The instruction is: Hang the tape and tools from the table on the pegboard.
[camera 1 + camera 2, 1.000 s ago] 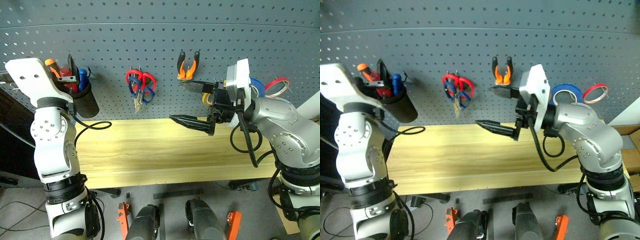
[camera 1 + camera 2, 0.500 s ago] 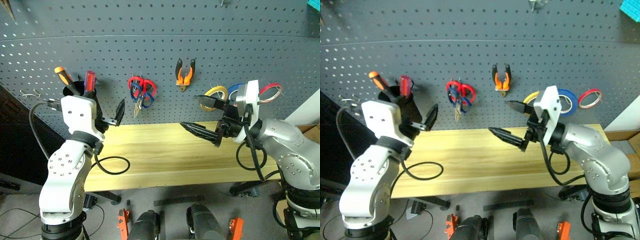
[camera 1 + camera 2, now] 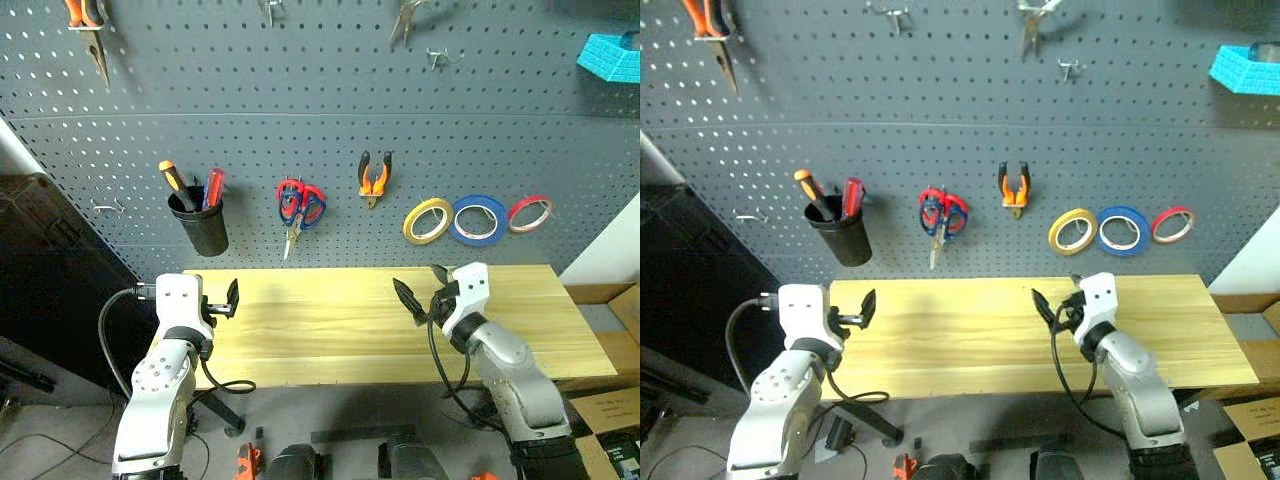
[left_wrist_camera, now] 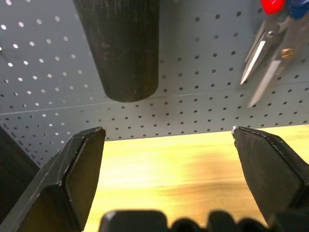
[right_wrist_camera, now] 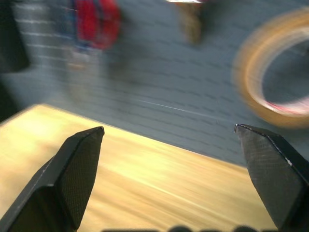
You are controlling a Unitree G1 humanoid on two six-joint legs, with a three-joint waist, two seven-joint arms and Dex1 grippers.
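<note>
On the pegboard (image 3: 300,90), the tape (image 3: 427,220) hung right of the pliers (image 3: 374,177), the blue-handled scissors (image 3: 299,208) left of them, and the red-handled screwdriver (image 3: 213,187) stood in a black cup (image 3: 203,228) further left — the job looked finished, with nothing lying on the table (image 3: 320,320) below. Both the left gripper (image 3: 222,299) and right gripper (image 3: 420,292) hovered over the table, fingers spread and holding nothing. Head views took in the whole board — the left wrist view alone showed the cup's underside and the scissor blades close up
</note>
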